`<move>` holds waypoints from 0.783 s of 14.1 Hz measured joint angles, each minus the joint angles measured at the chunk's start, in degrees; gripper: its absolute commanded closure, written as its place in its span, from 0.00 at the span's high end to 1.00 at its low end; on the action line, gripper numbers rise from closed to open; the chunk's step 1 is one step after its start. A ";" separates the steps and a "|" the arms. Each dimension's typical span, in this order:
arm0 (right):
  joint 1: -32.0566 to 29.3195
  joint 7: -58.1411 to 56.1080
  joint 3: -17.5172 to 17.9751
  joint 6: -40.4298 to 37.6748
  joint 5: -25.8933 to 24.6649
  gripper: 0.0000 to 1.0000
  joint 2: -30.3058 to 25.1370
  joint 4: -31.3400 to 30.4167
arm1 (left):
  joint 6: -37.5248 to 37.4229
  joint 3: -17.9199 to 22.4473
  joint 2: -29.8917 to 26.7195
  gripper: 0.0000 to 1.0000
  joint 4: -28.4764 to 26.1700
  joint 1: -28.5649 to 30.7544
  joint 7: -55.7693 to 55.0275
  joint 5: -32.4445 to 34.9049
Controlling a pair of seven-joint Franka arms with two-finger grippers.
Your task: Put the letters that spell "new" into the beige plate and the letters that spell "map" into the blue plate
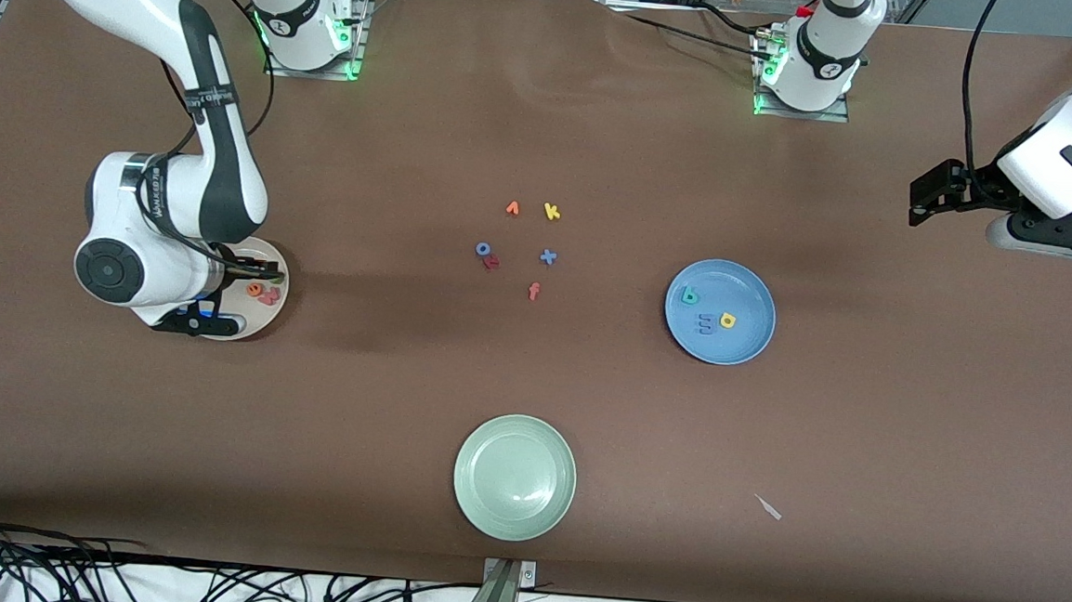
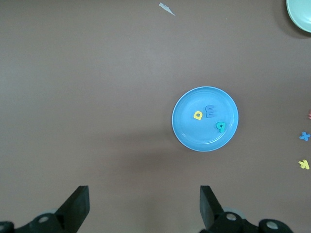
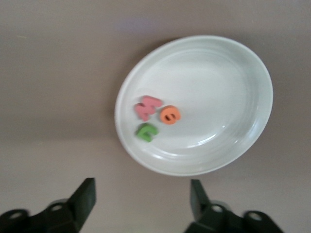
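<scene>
3 letters in each target plate.
Right gripper (image 1: 249, 276) over the beige plate (image 1: 277, 308), jaws released above pink w (image 3: 147, 107), orange e (image 3: 170, 115), green n (image 3: 146, 131); teal p (image 1: 690, 297), blue m (image 1: 706, 323), yellow a (image 1: 727, 320) in the blue plate (image 1: 747, 351); left gripper (image 1: 916, 211) waiting, jaws spread, empty.

My two arms are glossy white shells with dark grey bands at the joints and small white lettering along one band. Black cables loop from my upper links down to the wrists. Each base sits on a metal plate, glows green at its foot and carries a red knob on top. My right gripper (image 3: 141, 201) and left gripper (image 2: 143, 208) are matte black, with wedge-shaped fingers (image 2: 77, 206) and round screw holes.
</scene>
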 measured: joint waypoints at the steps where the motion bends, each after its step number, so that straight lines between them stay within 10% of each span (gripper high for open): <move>1: 0.34 0.54 0.43 -2.57 0.10 1.00 -0.18 2.29 | 0.00 0.00 0.00 1.00 0.00 0.00 0.00 0.00; 11: 1.61 1.65 1.01 -22.56 0.15 1.00 -1.67 18.01 | -0.02 0.00 0.00 1.00 0.05 0.00 0.00 0.00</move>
